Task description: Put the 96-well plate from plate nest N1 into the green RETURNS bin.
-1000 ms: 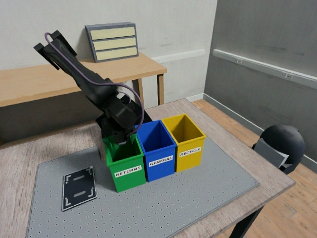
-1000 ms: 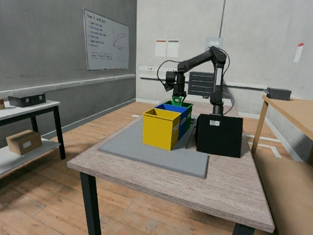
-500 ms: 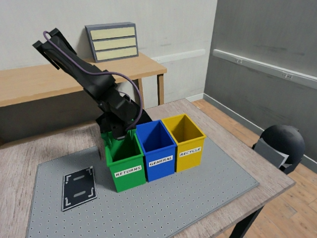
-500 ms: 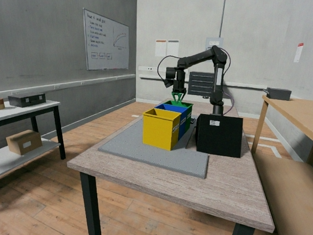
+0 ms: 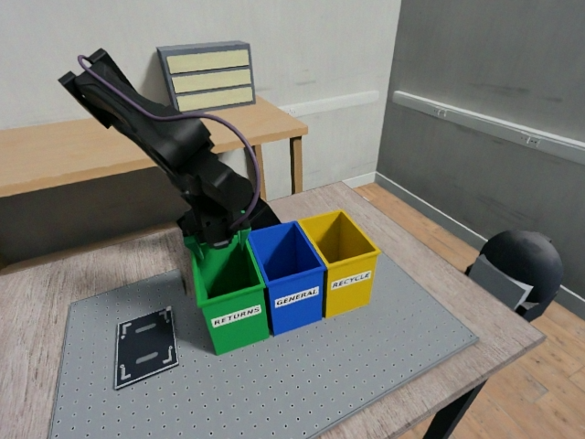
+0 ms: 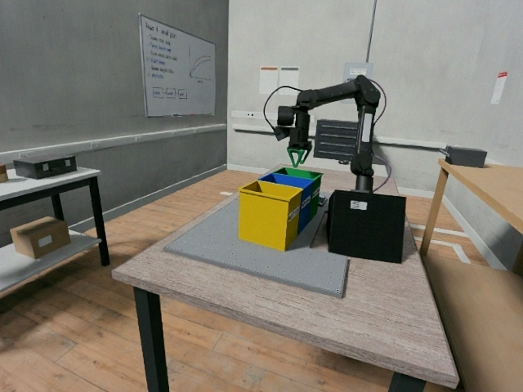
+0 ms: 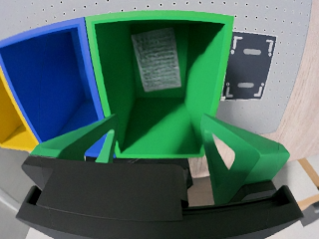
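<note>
The 96-well plate (image 7: 157, 60), a pale grid-patterned slab, rests inside the green RETURNS bin (image 5: 240, 330) (image 6: 315, 200) (image 7: 204, 60), against its inner wall; it shows only in the wrist view. My gripper (image 5: 219, 245) (image 6: 299, 158) (image 7: 159, 119), with green fingers, is open and empty. It hangs just above the back of the green bin's opening, fingertips clear of the plate. The plate nest N1 (image 5: 143, 343) (image 7: 247, 69), a black tile with white corner marks, lies bare to the left of the green bin. All three bins stand upright.
The blue GENERAL bin (image 5: 292, 302) (image 6: 291, 181) (image 7: 45, 80) touches the green one, and the yellow RECYCLE bin (image 5: 349, 288) (image 6: 265, 219) stands beyond it. They stand on a grey perforated mat (image 5: 330, 369). A black base box (image 6: 365, 228) stands behind them. A dark helmet (image 5: 524, 264) sits off the table's right edge.
</note>
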You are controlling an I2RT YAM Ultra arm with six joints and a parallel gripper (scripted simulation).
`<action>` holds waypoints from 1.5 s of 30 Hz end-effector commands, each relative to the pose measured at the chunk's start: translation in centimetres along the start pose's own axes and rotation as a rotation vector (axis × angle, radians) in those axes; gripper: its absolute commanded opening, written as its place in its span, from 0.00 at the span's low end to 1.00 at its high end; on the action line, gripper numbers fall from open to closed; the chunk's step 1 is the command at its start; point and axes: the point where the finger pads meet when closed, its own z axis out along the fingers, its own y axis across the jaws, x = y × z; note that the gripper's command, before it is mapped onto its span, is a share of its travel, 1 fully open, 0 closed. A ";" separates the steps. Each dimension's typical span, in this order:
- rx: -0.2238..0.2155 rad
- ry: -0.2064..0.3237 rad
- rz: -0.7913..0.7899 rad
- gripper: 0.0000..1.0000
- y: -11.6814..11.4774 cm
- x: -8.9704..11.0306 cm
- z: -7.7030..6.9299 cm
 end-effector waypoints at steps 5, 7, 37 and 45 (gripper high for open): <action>-0.012 -0.025 0.006 0.82 0.0 -0.1 -2.1; -0.012 -0.024 0.006 0.82 0.0 -0.1 -2.1; 0.004 -0.018 0.009 0.82 -3.3 0.0 -1.8; -0.002 -0.024 0.013 0.82 -6.0 -0.1 -2.1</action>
